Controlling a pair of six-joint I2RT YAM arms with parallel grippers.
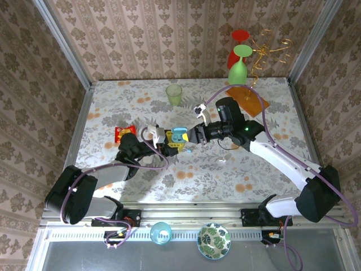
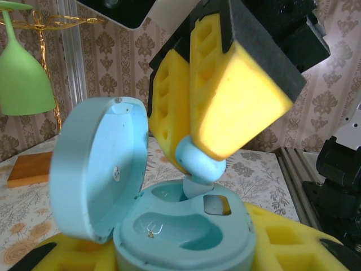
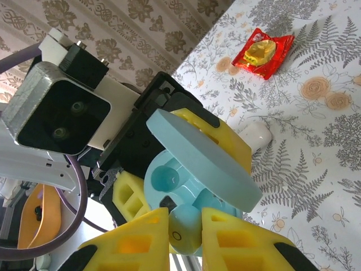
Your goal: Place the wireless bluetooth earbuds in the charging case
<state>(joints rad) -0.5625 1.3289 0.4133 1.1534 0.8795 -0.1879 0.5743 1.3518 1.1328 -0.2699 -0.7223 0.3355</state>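
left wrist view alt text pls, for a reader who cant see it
The right claw pinches a pale-blue earbud, its stem in the mouth of a well in the open charging case, which the left claw grips. A green glass hangs upper left.

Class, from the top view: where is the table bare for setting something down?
Bare: the strip between the green cup and red packet; the near tabletop between the arms. Crowded: the middle, where left gripper and right gripper meet at the charging case.
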